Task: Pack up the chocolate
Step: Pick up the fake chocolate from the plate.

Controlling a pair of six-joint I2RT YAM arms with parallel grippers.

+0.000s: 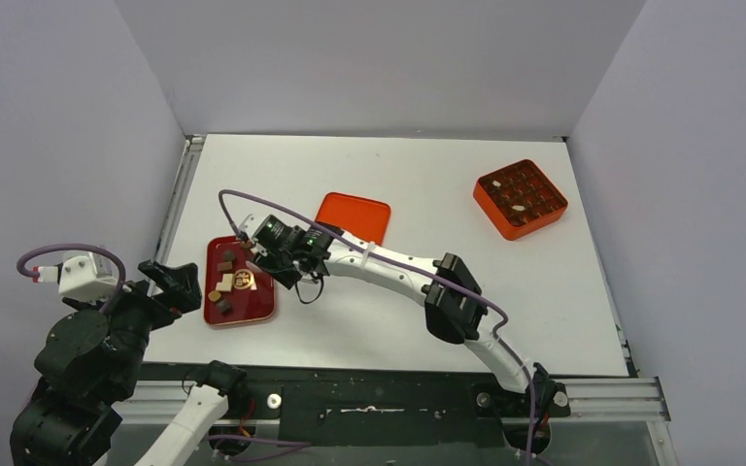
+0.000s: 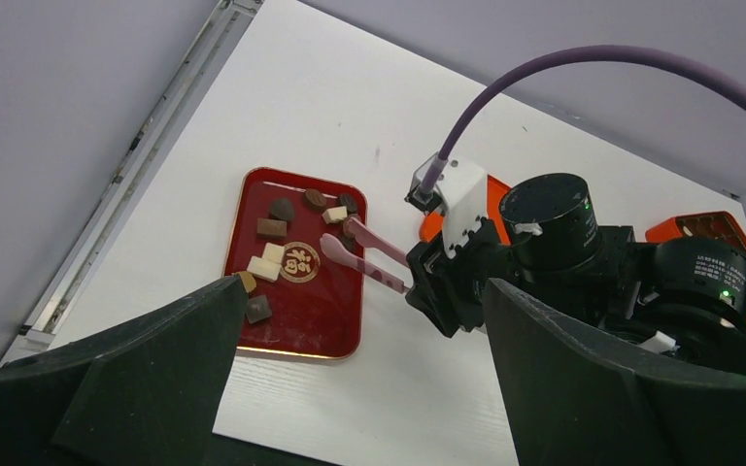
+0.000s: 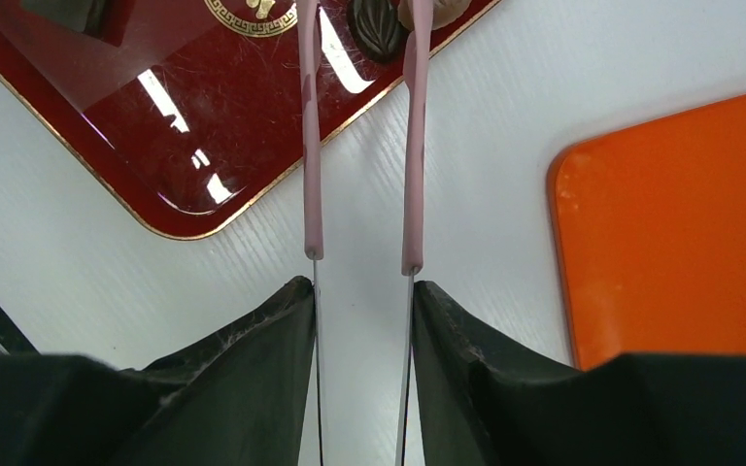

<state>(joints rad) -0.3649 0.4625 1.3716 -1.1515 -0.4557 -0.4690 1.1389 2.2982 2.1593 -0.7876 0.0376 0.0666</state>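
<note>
Chocolate [image 2: 272,229]: small dark and pale chunks lie scattered over the red tray [image 2: 301,320], left of centre in the overhead view. None is lifted that I can see.
Nearest piece: in the right wrist view one dark chunk [image 3: 377,24] lies between the two arms of the pink tongs [image 3: 311,146], at the top edge of the frame. A pale piece sits just right of it.
Tongs: they reach from the tray's right side in over its surface, with the arms slightly apart. The tips are cut off in the wrist view, so I cannot tell whether they touch the chunk.
Right gripper [image 3: 361,286]: part open, with a finger on each of the tongs' thin metal handles.
Left gripper [image 1: 173,283]: fingers spread wide and holding nothing, hovering at the tray's lower left side.
Box [image 1: 493,216]: orange, with a grid of cells, at the upper right of the overhead view and well apart from the tray. A couple of cells hold a piece; most look bare.
Lid [image 1: 355,216]: flat orange square on the table just right of the tray.
Step in hand: judged to be lining the tongs up on one chunk for a pick.
Next move: it calls for squeezing the tongs enough to pinch the dark chunk without flicking it. The chunk then needs lifting clear of the tray rim and carrying to a bare cell.
</note>
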